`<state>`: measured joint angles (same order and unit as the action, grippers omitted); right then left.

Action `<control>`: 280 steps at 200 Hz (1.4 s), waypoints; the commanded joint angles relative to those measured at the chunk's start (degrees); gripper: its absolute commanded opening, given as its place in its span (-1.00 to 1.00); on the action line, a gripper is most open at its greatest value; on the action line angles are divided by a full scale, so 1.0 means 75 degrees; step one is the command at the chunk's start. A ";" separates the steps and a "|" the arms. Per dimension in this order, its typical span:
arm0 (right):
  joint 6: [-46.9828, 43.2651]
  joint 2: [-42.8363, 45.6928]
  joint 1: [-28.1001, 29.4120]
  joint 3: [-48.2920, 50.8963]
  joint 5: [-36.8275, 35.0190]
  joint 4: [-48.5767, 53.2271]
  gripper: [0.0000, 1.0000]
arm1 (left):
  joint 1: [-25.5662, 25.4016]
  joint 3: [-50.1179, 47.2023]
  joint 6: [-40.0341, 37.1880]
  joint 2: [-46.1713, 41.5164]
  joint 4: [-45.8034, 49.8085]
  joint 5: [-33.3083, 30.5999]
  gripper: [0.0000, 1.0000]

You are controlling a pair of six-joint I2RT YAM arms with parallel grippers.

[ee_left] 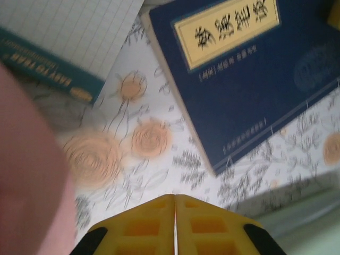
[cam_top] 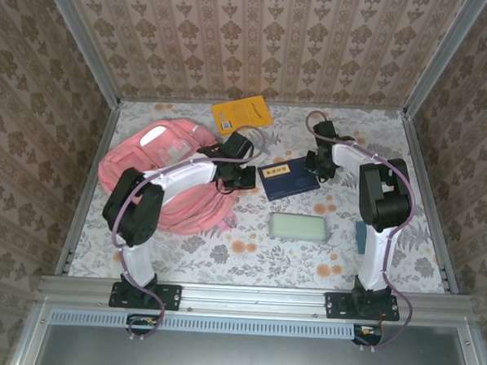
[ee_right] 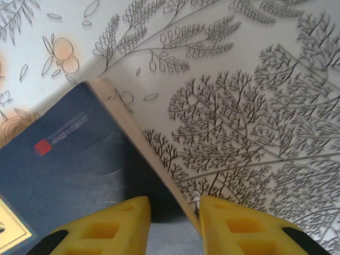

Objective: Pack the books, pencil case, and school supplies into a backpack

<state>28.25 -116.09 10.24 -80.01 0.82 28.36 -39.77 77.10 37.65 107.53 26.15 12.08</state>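
1. Your right gripper [ee_right: 175,207] stood parted, straddling the right edge of the navy book [cam_top: 289,178], which lay flat mid-table, long axis running left to right.
2. Your left gripper [ee_left: 175,204] was closed on nothing, just beside the book's left end, near the backpack [cam_top: 159,158].

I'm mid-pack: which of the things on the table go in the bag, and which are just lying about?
For the job:
pink backpack
yellow-orange book
navy book with gold label
mint-green pencil case
grid-paper pad with teal edge
small teal piece

Just lying there:
floral tablecloth
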 commanded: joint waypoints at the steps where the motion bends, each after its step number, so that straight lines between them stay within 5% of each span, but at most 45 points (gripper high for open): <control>1: -0.0017 0.0492 -0.0061 0.0715 -0.0137 0.0054 -0.43 | -0.0110 0.0693 0.0273 0.0610 -0.0133 0.0087 -0.90; 92: 0.0823 0.2283 -0.0014 0.3180 0.0664 -0.0606 -0.53 | -0.0148 0.3346 0.0232 0.3198 0.0943 -0.0168 -0.99; 129: 0.1446 0.2591 0.0745 0.3914 0.1005 -0.0992 -0.56 | 0.0003 0.4946 -0.0048 0.4198 0.1570 -0.0139 -0.96; 151: 0.1576 0.3044 0.1193 0.3985 0.0416 -0.0748 -0.56 | 0.0126 0.5499 -0.0287 0.4102 0.1889 -0.0213 -0.94; 196: 0.0792 0.3855 0.1135 0.3450 -0.0616 -0.0854 -0.55 | 0.0220 0.3791 0.0058 0.2365 0.1349 -0.0214 -0.86; 209: 0.0432 0.3716 0.1091 0.3250 -0.1090 -0.1002 -0.80 | 0.0186 0.2959 0.0446 0.1796 0.0991 -0.0148 -0.87; 227: 0.0102 0.3163 0.0721 0.2667 -0.0981 -0.0977 -1.00 | 0.0054 0.1940 0.1037 0.1191 0.0511 -0.0036 -0.87; 280: -0.0458 0.1135 -0.0032 0.0814 -0.0480 -0.0164 -1.00 | -0.0208 0.0797 0.1978 0.1014 -0.0075 0.0291 -0.95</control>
<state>28.08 -102.61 11.75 -70.39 -3.25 22.63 -41.04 85.86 47.44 114.04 28.12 12.27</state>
